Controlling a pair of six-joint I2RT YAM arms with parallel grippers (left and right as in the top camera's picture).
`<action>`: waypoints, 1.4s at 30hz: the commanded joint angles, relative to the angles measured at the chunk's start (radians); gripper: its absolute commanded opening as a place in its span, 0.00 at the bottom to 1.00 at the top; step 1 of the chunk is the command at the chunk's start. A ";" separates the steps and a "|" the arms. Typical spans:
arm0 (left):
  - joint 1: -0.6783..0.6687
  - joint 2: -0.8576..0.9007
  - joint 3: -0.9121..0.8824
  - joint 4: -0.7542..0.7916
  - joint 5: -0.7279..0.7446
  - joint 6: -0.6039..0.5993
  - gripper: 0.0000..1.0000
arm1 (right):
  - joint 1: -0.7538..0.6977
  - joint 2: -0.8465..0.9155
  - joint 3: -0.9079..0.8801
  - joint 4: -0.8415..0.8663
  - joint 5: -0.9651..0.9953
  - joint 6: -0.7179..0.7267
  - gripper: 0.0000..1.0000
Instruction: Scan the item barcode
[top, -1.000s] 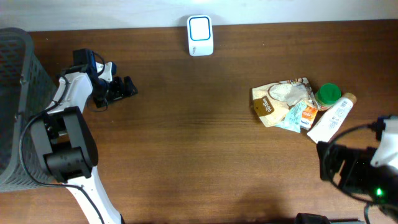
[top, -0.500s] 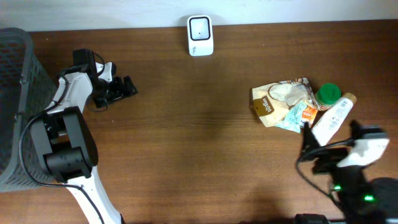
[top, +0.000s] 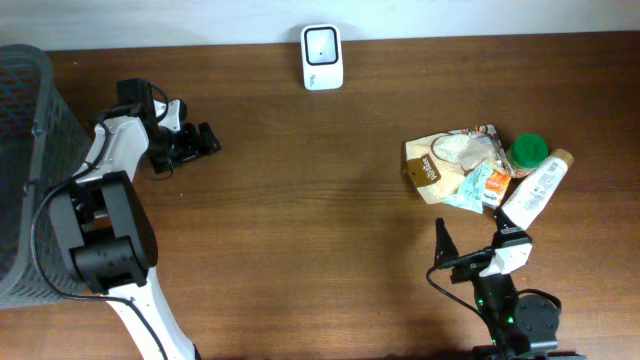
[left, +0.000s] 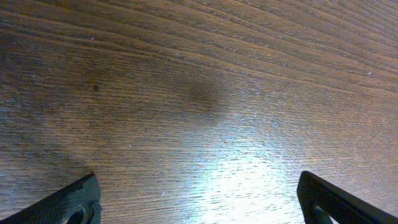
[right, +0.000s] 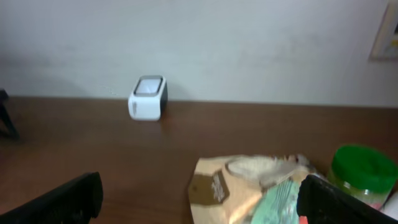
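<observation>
The brown pouch (right: 230, 190) label is unreadably blurred.

The left gripper (top: 207, 141) sits at the upper left, jaws spread wide and empty. The right gripper (top: 470, 235), lower right, points up-frame, jaws likewise wide apart.

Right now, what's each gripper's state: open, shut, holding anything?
Left gripper: open, holding nothing.
Right gripper: open, holding nothing.
</observation>
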 joint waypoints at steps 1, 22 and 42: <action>0.010 0.030 -0.023 -0.009 -0.032 0.008 0.99 | 0.009 -0.012 -0.051 0.006 0.005 0.004 0.98; 0.010 0.030 -0.023 -0.005 -0.033 0.008 0.99 | 0.009 -0.012 -0.057 0.025 0.006 0.003 0.98; -0.052 -0.657 -0.064 -0.016 -0.138 0.019 0.99 | 0.009 -0.012 -0.057 0.025 0.006 0.003 0.98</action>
